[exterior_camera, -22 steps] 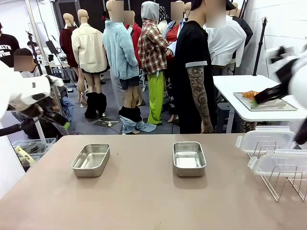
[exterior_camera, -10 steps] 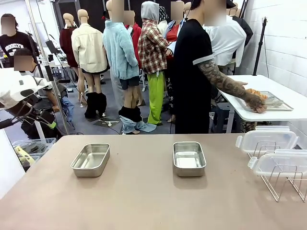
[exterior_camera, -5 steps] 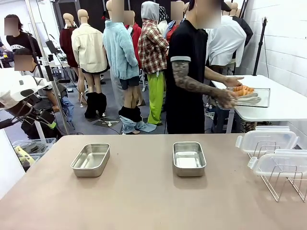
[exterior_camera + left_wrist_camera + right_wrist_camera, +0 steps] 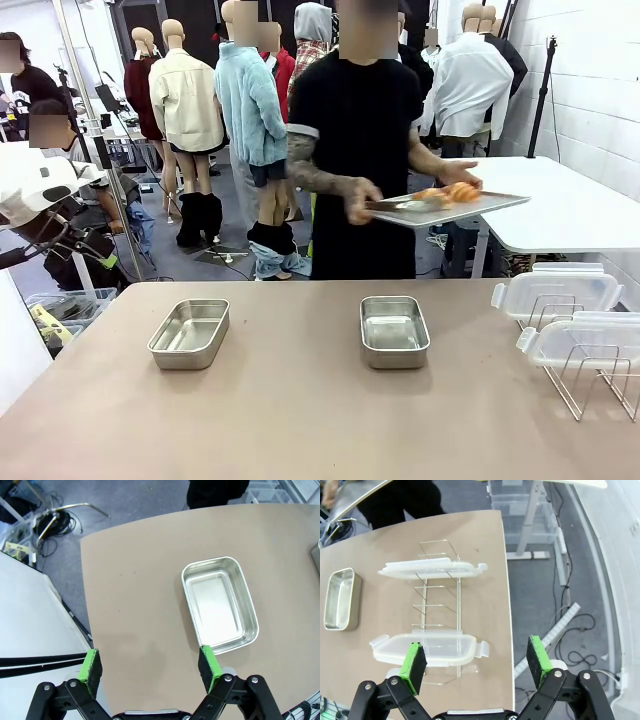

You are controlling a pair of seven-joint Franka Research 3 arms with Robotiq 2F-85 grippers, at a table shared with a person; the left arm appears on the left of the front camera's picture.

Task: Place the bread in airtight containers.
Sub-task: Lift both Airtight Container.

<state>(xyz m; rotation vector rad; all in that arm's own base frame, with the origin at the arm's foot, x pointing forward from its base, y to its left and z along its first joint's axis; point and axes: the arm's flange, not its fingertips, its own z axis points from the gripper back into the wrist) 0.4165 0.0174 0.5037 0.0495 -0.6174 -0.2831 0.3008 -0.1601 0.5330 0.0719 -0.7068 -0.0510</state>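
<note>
Nothing is boxed yet: my left fingers (image 4: 92,666) and right fingers (image 4: 414,661) hang wide and empty over the counter (image 4: 300,420), the croissants (image 4: 450,192) lie on the person's (image 4: 355,150) tray (image 4: 480,206), so next I grasp one for the empty steel box (image 4: 394,331).

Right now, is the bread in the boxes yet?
Not yet. Nothing looks done: both shallow stainless-steel boxes sit empty. In hand: a person holds the golden-brown croissants on a flat steel tray. Left: filling boxes, then snapping on the clear plastic lids from the wire rack.
</note>
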